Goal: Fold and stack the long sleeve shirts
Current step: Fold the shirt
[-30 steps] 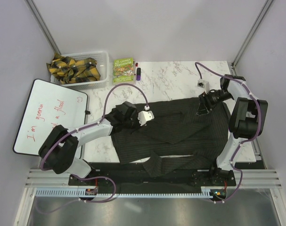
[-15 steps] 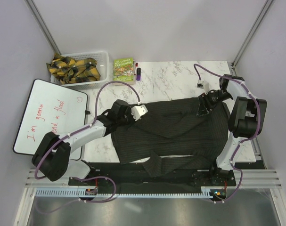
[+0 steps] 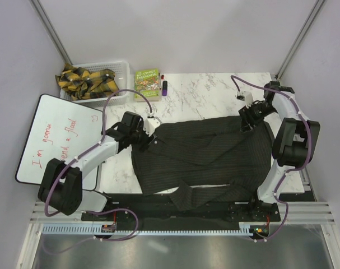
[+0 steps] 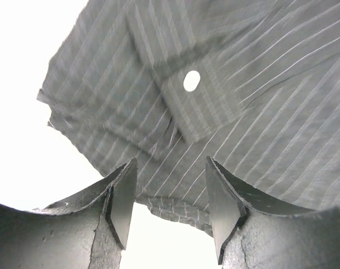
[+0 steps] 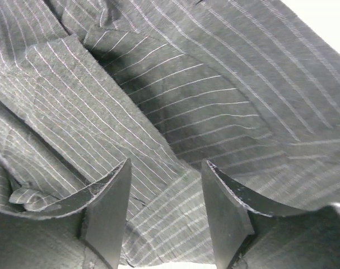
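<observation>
One long sleeve shirt (image 3: 206, 157) of dark charcoal cloth with fine pale stripes lies spread across the marble table, with one sleeve (image 3: 206, 196) trailing over the near edge. My left gripper (image 3: 152, 140) sits at the shirt's far-left corner. In the left wrist view it (image 4: 170, 207) stands open, and the shirt's (image 4: 226, 95) hem edge lies unclamped between the fingers. My right gripper (image 3: 249, 120) hovers at the shirt's far-right corner. In the right wrist view it (image 5: 165, 213) is open just above the rumpled striped cloth (image 5: 186, 95).
A white basket (image 3: 122, 70) holding yellow-and-black plaid cloth stands at the back left. Next to it lie a green book (image 3: 147, 78) and a purple marker (image 3: 164, 86). A whiteboard (image 3: 60, 140) with red writing lies left of the table.
My left gripper has drawn back leftward at the shirt's left corner and opened, letting the cloth go. The right gripper has shifted slightly toward the far right.
</observation>
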Controlling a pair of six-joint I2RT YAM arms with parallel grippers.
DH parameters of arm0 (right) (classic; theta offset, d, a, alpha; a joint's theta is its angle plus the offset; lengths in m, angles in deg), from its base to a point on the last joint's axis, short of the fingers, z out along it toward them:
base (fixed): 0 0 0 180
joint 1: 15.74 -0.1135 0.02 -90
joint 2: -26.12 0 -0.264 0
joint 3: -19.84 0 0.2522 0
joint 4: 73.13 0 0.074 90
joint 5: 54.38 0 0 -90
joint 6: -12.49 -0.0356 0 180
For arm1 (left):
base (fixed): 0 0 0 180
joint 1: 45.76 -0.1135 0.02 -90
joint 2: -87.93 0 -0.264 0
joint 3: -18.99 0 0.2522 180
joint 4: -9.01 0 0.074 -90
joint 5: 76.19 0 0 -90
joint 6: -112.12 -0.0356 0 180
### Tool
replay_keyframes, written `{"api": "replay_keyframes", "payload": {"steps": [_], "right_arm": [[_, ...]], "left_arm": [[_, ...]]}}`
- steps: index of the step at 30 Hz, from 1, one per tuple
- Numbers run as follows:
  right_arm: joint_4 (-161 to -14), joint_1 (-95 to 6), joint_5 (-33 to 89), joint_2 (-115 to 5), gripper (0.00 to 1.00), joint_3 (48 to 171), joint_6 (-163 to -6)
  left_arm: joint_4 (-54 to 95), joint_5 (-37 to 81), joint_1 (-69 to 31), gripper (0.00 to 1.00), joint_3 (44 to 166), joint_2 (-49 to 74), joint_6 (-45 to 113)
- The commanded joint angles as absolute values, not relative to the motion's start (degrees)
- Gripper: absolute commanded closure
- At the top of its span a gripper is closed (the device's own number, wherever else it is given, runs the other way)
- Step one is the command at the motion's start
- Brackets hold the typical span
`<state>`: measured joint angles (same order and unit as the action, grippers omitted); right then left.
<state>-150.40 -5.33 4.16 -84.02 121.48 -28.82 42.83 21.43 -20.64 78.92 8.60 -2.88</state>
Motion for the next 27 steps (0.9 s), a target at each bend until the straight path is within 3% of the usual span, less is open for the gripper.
{"api": "replay_keyframes", "payload": {"steps": [1, 6, 15, 18, 22, 26, 27], "right_arm": [[-149.91, -5.9, 6.09, -80.66, 0.41, 123.34, -28.55], [-147.54, -8.71, 8.46, -81.45, 0.46, 119.13, -29.69], [-140.42, -9.94, 16.28, -86.2, 0.52, 115.34, -32.16], [-137.62, -10.91, 18.04, -87.6, 0.6, 114.55, -33.73], [-135.32, -12.75, 18.39, -90.32, 0.69, 116.47, -36.1], [-137.95, -14.78, 17.17, -92.53, 0.74, 119.29, -36.12], [-139.52, -14.87, 16.21, -91.66, 0.74, 119.12, -35.85]], "left_arm": [[46.59, 28.31, -20.1, 0.42, 84.33, 9.01, 0.66], [46.59, 29.9, -19.74, 0.46, 86.71, 3.21, 2.95], [44.66, 21.3, -22.46, 0.55, 91.19, -11.99, 4.54], [44.66, 19.71, -27.11, 0.59, 94.87, -16.56, 3.84], [46.32, 21.54, -32.13, 0.73, 101.9, -21.31, 3.22], [48.7, 26.28, -32.75, 0.72, 103.15, -19.93, 0.68], [49.22, 30.03, -32.75, 0.66, 103.06, -18.95, 0.06]]}}
